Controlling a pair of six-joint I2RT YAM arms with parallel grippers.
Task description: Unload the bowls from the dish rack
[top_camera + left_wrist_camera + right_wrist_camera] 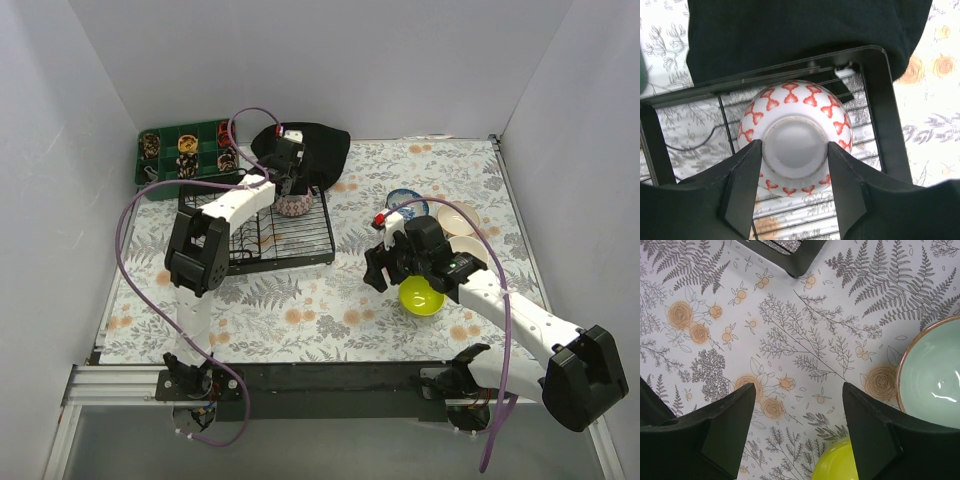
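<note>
Directly under our left claw (794, 145) sits a red-and-white bowl (790, 97), turned upside down on the wires of the dish rack (880, 125), with a black cloth (790, 30) lying just beyond the fingertips. The jaws stand on either side of the raised foot ring and seem to meet it, though we cannot tell whether they are squeezing yet. We judge the bowl to be glazed ceramic: stiff, fairly light, slick and easy to chip against the wires. The foot ring looks like the best hold, being narrow enough to span and with a lip to catch the pads, so we would pinch it firmly and lift straight up. Our right claw (799, 386) hangs wide open and empty over the flowered tablecloth (805, 330), with a lime-green bowl (837, 465) just below its fingers and a mint bowl (935, 370) off to its right side.
</note>
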